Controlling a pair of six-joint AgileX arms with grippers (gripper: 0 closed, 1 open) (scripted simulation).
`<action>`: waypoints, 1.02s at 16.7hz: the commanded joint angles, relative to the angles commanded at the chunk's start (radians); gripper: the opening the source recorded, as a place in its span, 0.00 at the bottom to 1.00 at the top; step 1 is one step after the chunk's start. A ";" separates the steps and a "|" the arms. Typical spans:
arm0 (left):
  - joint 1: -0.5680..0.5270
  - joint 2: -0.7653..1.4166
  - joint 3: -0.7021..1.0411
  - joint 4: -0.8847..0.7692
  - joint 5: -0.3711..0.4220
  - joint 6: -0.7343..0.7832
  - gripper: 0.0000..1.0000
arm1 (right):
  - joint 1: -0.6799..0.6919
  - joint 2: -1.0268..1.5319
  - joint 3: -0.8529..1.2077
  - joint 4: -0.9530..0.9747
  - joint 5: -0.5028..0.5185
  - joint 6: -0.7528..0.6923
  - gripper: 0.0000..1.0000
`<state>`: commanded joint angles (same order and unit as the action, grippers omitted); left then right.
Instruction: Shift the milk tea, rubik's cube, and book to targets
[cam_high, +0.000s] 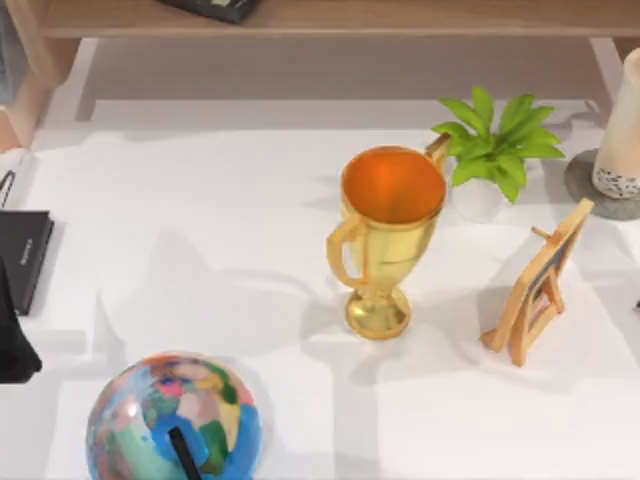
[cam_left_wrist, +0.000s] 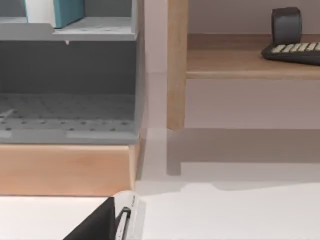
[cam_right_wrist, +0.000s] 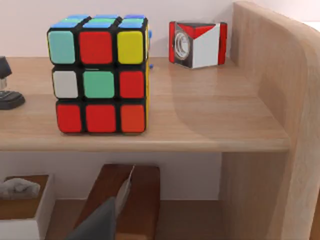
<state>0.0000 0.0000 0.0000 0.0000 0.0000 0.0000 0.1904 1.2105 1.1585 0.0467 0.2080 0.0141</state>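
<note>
Jaws unclear; rubik's cube (cam_right_wrist: 98, 74) upright on shelf (cam_right_wrist: 150, 135).

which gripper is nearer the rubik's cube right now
right. the right gripper faces the black-framed rubik's cube with coloured stickers closely, on a wooden shelf. the left gripper is at the table's left side, pointing toward a grey rack holding the light-blue book.

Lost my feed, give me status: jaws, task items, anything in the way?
Rubik's cube upright on wooden shelf, red-white block behind it. Milk tea on grey disc, table's right edge. Teal book in grey rack.
</note>
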 joint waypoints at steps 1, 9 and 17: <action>0.000 0.000 0.000 0.000 0.000 0.000 1.00 | -0.013 -0.082 -0.078 -0.003 -0.014 -0.001 1.00; 0.000 0.000 0.000 0.000 0.000 0.000 1.00 | -0.122 -0.770 -0.737 -0.030 -0.132 -0.009 1.00; 0.000 0.000 0.000 0.000 0.000 0.000 1.00 | -0.189 -1.200 -1.149 -0.046 -0.206 -0.014 1.00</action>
<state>0.0000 0.0000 0.0000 0.0000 0.0000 0.0000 0.0018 0.0102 0.0099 0.0005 0.0020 0.0001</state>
